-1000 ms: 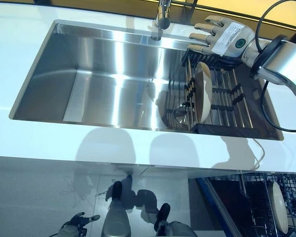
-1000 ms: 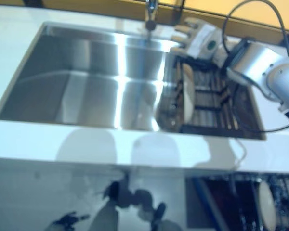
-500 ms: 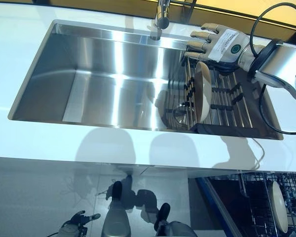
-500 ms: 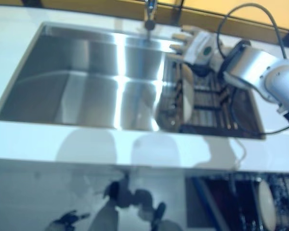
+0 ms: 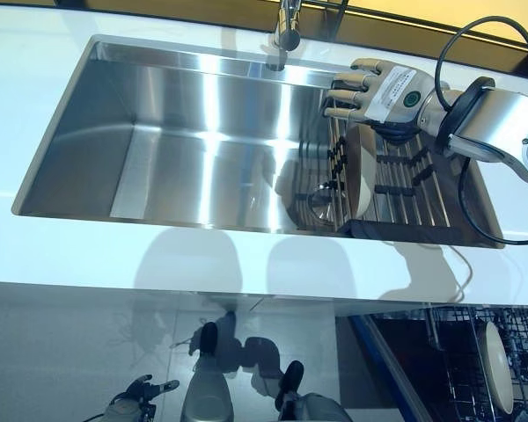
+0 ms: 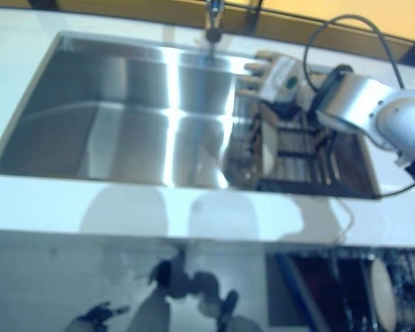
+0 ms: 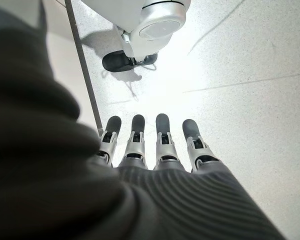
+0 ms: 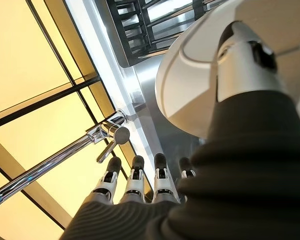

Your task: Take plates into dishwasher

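A cream plate [image 5: 363,176] stands on edge in a dark dish rack [image 5: 414,189] at the right end of the steel sink [image 5: 158,132]. My right hand [image 5: 370,88] is open with straight fingers, just above the plate's far top edge. In the right wrist view the plate [image 8: 190,90] shows close under the thumb [image 8: 245,55], and the fingers [image 8: 135,180] reach past it toward the faucet. Whether the hand touches the plate cannot be told. My left hand [image 7: 150,145] hangs low over the floor, open and empty.
A faucet [image 5: 288,31] stands at the sink's back edge, next to my right hand. A white counter [image 5: 246,255] runs along the sink's front. The open dishwasher rack [image 5: 462,352] at the lower right holds another plate [image 5: 495,365] on edge.
My right hand has moved only slightly left and down, just over the plate's top edge. The plate and the left hand have not moved.
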Tool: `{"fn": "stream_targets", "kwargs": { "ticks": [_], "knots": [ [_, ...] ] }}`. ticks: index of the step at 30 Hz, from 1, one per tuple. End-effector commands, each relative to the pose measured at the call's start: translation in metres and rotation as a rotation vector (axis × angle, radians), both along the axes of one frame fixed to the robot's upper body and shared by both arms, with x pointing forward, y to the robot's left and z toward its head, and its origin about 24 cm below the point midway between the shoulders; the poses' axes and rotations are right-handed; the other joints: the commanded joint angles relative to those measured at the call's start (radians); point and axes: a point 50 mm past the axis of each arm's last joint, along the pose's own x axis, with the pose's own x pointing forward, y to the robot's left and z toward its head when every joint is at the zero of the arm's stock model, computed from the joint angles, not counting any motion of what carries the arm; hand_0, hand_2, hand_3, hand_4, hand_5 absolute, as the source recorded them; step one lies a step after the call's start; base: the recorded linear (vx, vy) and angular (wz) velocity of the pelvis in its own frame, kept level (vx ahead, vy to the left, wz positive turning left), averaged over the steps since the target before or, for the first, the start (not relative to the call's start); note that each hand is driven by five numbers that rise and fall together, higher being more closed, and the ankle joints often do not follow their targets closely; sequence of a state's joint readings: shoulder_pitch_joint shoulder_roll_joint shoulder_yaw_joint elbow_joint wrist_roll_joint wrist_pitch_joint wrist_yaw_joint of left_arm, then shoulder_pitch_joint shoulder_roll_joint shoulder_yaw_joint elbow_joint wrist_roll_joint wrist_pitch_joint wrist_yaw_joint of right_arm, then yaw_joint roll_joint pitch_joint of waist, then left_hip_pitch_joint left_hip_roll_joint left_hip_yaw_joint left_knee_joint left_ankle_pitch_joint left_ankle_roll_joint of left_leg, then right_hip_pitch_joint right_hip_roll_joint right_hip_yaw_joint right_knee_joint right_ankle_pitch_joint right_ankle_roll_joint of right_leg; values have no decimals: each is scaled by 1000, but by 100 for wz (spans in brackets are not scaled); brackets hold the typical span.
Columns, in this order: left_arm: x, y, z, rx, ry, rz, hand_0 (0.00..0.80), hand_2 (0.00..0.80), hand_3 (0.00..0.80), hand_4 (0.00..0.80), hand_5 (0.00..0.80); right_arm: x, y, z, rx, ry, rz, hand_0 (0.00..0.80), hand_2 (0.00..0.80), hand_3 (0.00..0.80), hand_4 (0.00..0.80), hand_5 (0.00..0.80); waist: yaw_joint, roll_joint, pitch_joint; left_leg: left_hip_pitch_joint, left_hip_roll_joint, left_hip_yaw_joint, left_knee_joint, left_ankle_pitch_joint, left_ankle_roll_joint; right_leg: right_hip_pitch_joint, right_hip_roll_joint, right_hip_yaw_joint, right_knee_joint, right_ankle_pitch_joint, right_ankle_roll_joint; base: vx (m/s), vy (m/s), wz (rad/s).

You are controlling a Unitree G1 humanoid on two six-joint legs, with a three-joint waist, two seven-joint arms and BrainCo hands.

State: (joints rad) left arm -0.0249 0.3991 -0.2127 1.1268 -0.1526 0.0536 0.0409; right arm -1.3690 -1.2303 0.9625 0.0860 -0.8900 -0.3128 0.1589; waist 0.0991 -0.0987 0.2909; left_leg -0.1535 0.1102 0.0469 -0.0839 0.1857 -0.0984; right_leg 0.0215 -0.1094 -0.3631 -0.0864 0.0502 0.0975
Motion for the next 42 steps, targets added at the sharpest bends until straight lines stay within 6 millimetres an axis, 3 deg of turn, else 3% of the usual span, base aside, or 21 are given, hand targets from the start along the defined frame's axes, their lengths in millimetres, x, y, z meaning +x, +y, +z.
{"fn": "stream_targets", "kwargs": {
  "ticks": [1, 18, 19, 21, 28, 42],
  "knots": [
    [0, 12, 4, 26, -15, 45, 0, 0, 0, 0, 0, -8, -3, 7, 17, -4, 5, 0, 0, 0, 0, 0, 6, -35, 3, 34, -21, 79, -3, -60, 5, -25, 7, 18, 24, 8, 19, 0, 0, 0],
    [1, 12, 5, 18, -27, 48, 0, 0, 0, 0, 0, -2, -6, -22, -52, 128, -69, 0, 0, 0, 0, 0, 13, -32, 16, 29, -19, 81, -3, -55, 4, -33, 4, 11, 29, 10, 17, 0, 0, 0],
    [1, 12, 5, 19, -28, 48, 0, 0, 0, 0, 0, -1, -6, -24, -57, 134, -71, 195, 195, 195, 195, 195, 14, -32, 16, 29, -19, 81, -3, -55, 4, -32, 4, 11, 28, 10, 17, 0, 0, 0],
    [1, 12, 5, 19, -28, 46, 0, 0, 0, 0, 0, 0, -6, -27, -67, 137, -67, 800, 800, 800, 800, 800, 15, -31, 15, 30, -18, 81, -3, -55, 4, -32, 4, 9, 28, 11, 17, 0, 0, 0],
    [-1, 12, 4, 20, -24, 45, 0, 0, 0, 0, 0, 3, -10, -31, -95, 122, -67, 800, 800, 800, 800, 800, 18, -27, 12, 30, -17, 82, -3, -54, 3, -30, 1, 7, 25, 12, 17, 0, 0, 0],
    [-3, 10, 2, 17, -11, 47, 0, 0, 0, 0, 0, 6, -21, -20, -140, 23, -66, 800, 800, 800, 800, 800, 8, -38, -18, 45, -11, 90, -3, -59, 3, -16, 6, 13, 18, 12, 18, 0, 0, 0]
  ]
}}
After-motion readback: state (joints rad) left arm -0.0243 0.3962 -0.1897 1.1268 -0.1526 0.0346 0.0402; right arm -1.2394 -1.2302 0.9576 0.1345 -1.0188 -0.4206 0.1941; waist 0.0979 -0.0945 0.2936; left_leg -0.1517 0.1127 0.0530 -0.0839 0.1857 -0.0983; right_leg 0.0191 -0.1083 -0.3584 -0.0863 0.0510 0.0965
